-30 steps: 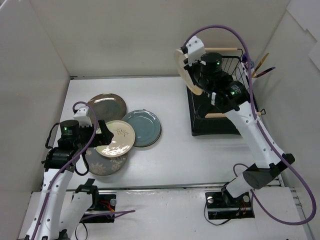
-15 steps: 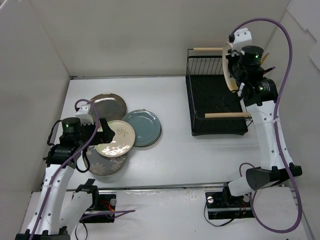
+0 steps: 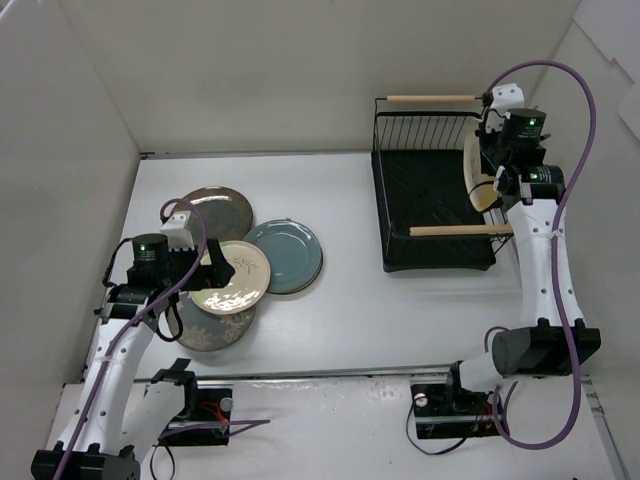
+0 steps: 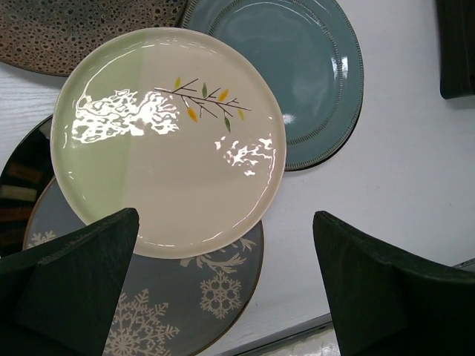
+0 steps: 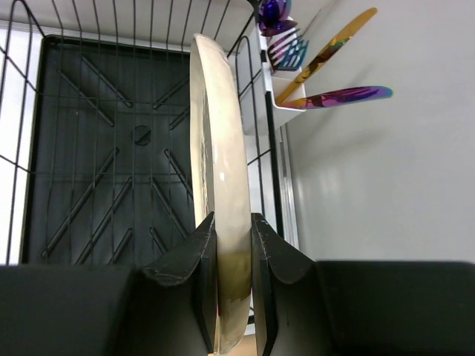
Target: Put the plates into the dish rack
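Note:
Several plates lie overlapped at the table's left: a brown-bronze one (image 3: 214, 211), a teal one (image 3: 284, 256), a cream and pale green leaf plate (image 3: 232, 277) on top, and a dark grey snowflake plate (image 3: 210, 328) beneath. My left gripper (image 4: 224, 215) is open and empty above the near edge of the leaf plate (image 4: 167, 141). My right gripper (image 5: 233, 222) is shut on a cream plate (image 5: 219, 133), holding it on edge over the right side of the black wire dish rack (image 5: 89, 148). The top view shows this plate (image 3: 477, 178) at the rack's (image 3: 420, 190) right wall.
A utensil cup (image 5: 286, 67) with coloured utensils hangs on the rack's far right side. A glossy dark plate (image 4: 22, 178) peeks out under the stack. White walls enclose the table on the left, back and right. The rack has two wooden handles (image 3: 455, 230).
My right arm has carried the cream plate from the rack's back left corner across to its right side and lowered it. My left gripper has shifted slightly right over the stack.

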